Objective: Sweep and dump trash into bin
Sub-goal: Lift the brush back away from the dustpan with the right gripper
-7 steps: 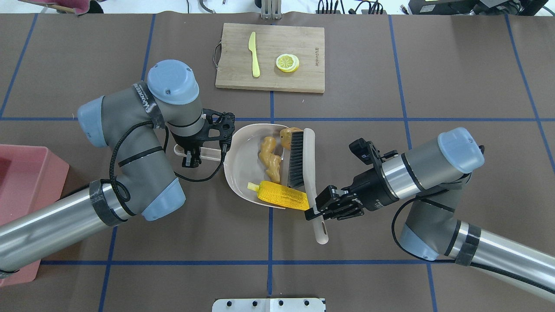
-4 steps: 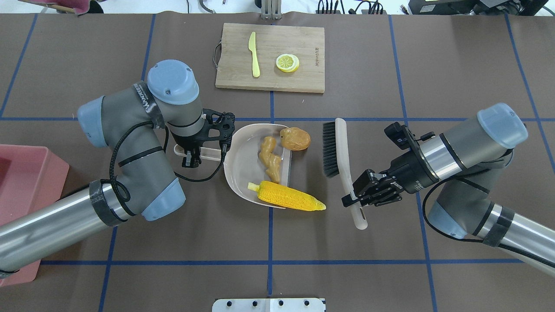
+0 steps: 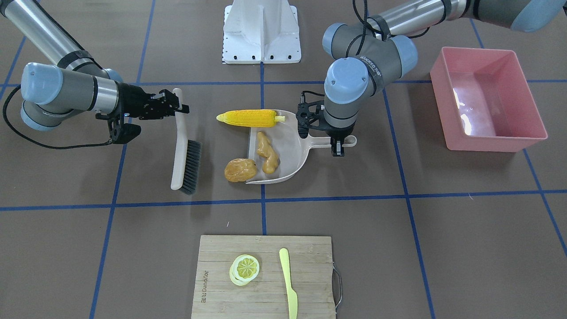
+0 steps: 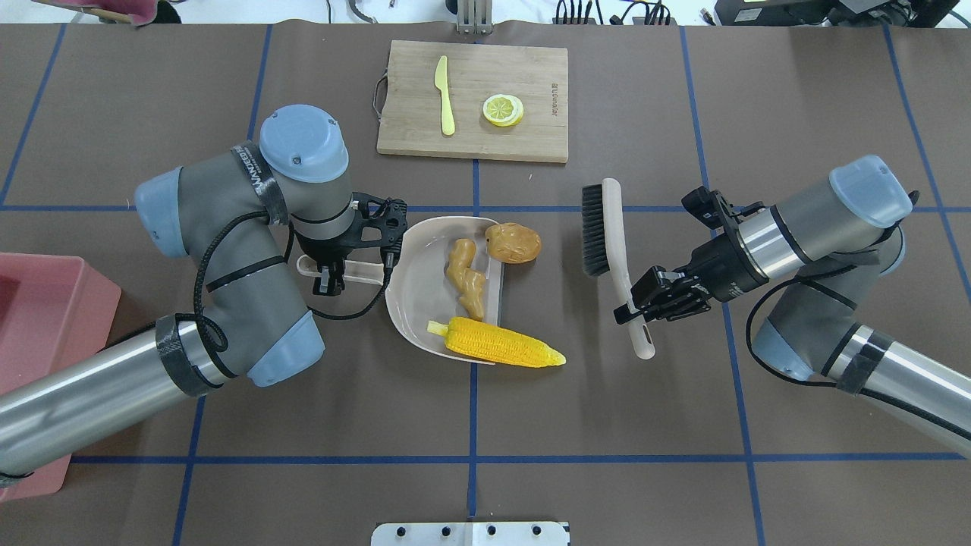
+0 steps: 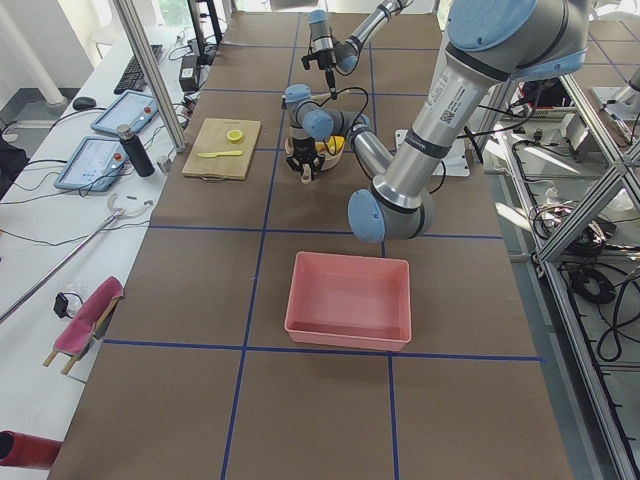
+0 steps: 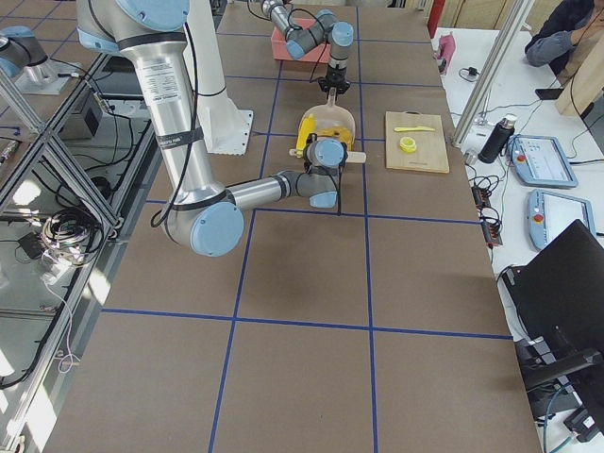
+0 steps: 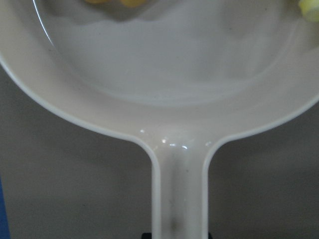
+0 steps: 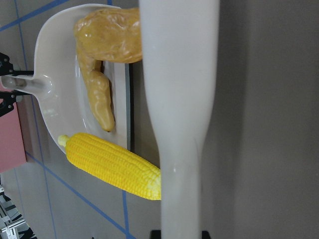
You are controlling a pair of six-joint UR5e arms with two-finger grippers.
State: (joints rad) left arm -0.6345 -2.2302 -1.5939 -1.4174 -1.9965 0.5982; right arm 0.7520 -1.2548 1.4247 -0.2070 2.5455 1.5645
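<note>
Brown table [image 4: 758, 114] bears glossy pink bin [image 3: 496, 144]; left hand [image 4: 328, 274] pinches dustpan [image 4: 417, 288], right hand [image 4: 630, 311] pinches brush [image 4: 614, 235].

Bright, even overhead light, soft shadows on the desk [image 4: 607, 409], white glare inside the pink bin [image 3: 496, 144], dustpan [image 7: 164, 99] blurred in the left wrist view, exterior views sharp

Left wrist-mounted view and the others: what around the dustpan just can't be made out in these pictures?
- Left wrist-mounted: the dustpan fills it. The trash is only blurred slivers at the top edge, and the left hand falls below the bottom edge.
- Right wrist-mounted: the brush covers part of the potato and hides its own bristles.
- Overhead exterior: the bin is cut by the left edge.
- Exterior left: the trash is too small to tell apart.
</note>
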